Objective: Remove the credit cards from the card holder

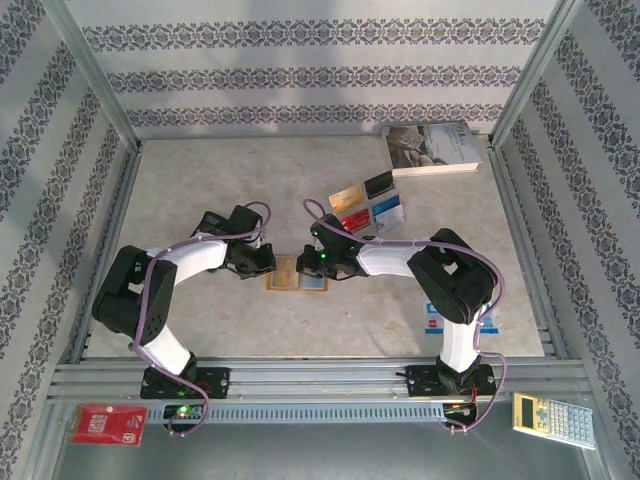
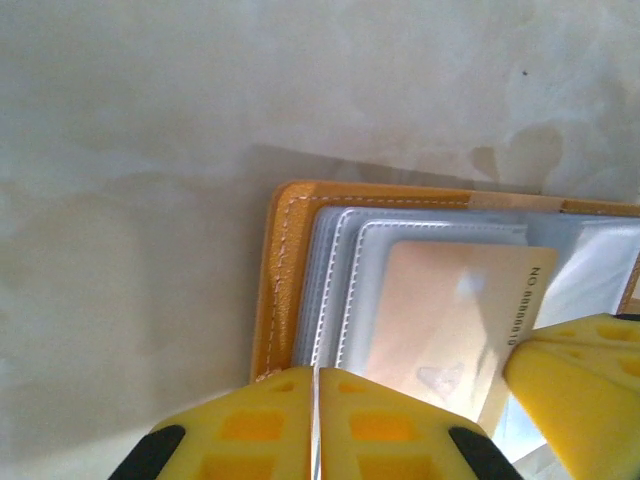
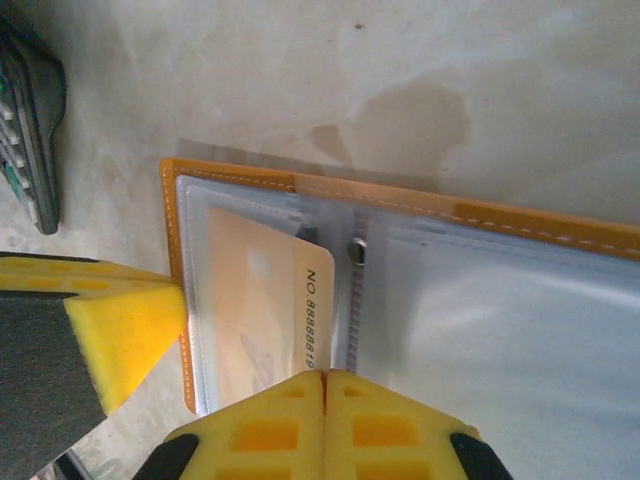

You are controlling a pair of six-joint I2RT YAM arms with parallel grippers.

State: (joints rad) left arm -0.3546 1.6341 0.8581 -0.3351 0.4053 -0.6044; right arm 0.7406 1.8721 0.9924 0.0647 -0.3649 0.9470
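Observation:
The tan-orange card holder (image 1: 297,283) lies open on the table between both grippers, its clear sleeves up. A peach-gold card (image 2: 450,310) printed "NO. 8888..." sticks partway out of a sleeve (image 3: 250,300). My left gripper (image 1: 266,262) is slightly open at the holder's near edge (image 2: 316,385), with a thin clear sleeve between its yellow fingers beside the orange rim (image 2: 275,280). My right gripper (image 1: 317,263) is shut on the card's exposed end (image 3: 323,385), next to the holder's spine (image 3: 355,250). Each wrist view catches the other gripper's yellow finger at its side.
Several loose cards (image 1: 365,205) lie behind the holder, and a book (image 1: 430,148) sits at the back right. Another card (image 1: 432,318) lies under the right arm. Metal frame rails and patterned walls enclose the table. A calculator (image 1: 553,418) and a red packet (image 1: 105,425) rest outside the front rail.

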